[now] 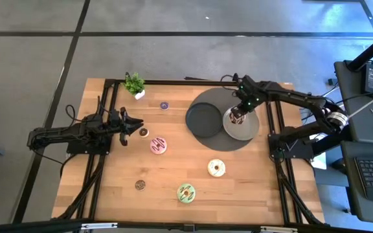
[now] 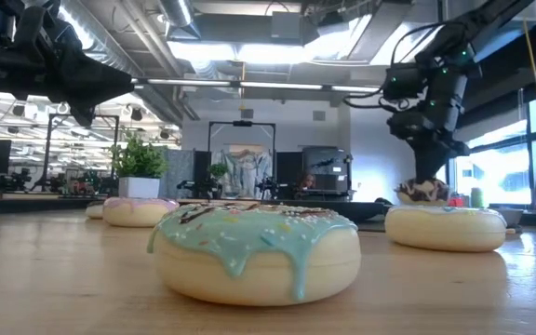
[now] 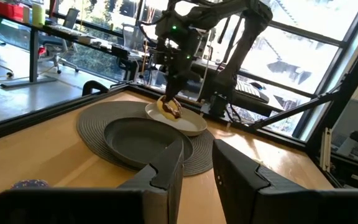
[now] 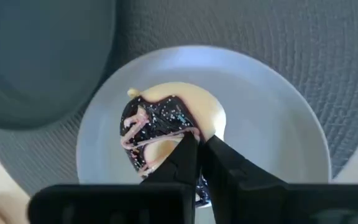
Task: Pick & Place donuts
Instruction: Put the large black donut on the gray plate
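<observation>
Right gripper (image 4: 199, 163) clamped on the chocolate donut (image 4: 160, 134), fingers pinching through its ring, right over the light plate (image 4: 272, 143). Donut is tilted, edge touching or just above the plate; cannot tell which. The light plate sits on the round mat (image 1: 248, 141), partly overlapping it, beside the dark plate (image 1: 204, 120) that also lies on the mat.

Left gripper (image 1: 136, 124) waits at the table's left side, raised off the wood, fingers parted, holding nothing. A brown mini (image 1: 144, 132) lies just beside its tips.

Rest of the donuts on the bare table (image 1: 109, 188): pink donut (image 1: 158, 145) near the middle, cream donut (image 1: 216, 168) nearer the front right, green donut (image 1: 186, 192) at the front, closest in the low view. Second brown mini (image 1: 140, 185) front left, purple mini (image 1: 164, 105) toward the back. Small plant (image 1: 135, 84) at the back left corner.
</observation>
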`<action>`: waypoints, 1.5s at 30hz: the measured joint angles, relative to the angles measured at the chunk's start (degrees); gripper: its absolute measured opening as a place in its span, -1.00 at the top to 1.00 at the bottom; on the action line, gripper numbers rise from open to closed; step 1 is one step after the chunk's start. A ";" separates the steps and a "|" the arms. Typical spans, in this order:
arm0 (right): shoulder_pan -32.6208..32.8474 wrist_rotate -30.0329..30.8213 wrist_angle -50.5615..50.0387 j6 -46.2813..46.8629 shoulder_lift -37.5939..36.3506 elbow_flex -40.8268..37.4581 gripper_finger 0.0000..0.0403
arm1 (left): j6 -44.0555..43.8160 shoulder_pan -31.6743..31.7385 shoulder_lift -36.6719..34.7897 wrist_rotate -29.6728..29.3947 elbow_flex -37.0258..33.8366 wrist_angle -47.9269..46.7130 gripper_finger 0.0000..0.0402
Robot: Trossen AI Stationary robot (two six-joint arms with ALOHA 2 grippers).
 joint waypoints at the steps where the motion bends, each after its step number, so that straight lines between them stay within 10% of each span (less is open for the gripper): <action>1: -0.40 -1.65 0.46 0.58 0.00 0.00 0.87 | 0.00 -0.02 0.00 0.00 0.00 0.00 0.59; 45: 3.87 -4.18 3.96 2.20 5.20 0.02 0.72 | 0.00 0.00 0.00 -0.04 0.00 0.00 0.59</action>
